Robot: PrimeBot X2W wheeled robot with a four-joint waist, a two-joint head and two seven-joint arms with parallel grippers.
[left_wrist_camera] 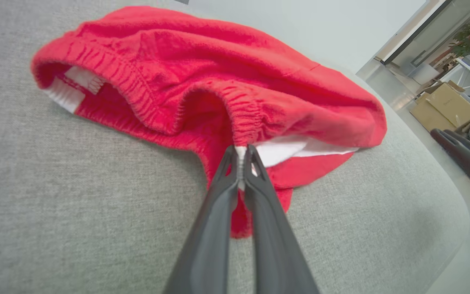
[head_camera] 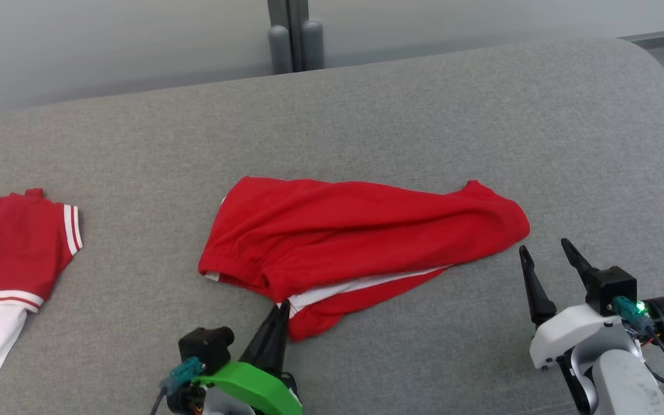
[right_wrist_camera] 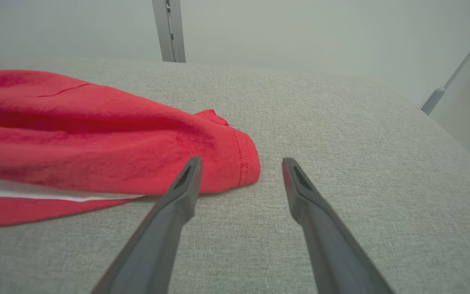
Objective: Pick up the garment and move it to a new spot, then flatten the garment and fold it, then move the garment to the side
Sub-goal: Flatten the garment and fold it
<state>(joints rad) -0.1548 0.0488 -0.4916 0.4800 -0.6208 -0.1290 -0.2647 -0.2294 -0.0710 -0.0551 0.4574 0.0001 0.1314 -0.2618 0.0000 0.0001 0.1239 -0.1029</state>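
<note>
Near the front edge of the surface [head_camera: 366, 115], the left gripper [left_wrist_camera: 241, 149] pinches the garment [head_camera: 361, 230], probably to lift it, while the right gripper [head_camera: 542, 245] stands open nearby.

so the base is a grey fabric pad [head_camera: 401, 109], cushion-like, rounded at the far right corner; red shorts [head_camera: 361, 230] lie rumpled about mid-pad, elastic waistband toward the left, a white strip peeking out along the near edge; a red and white top [head_camera: 15, 253] lies flat at the left edge, well apart from the shorts, partly cut off
</note>
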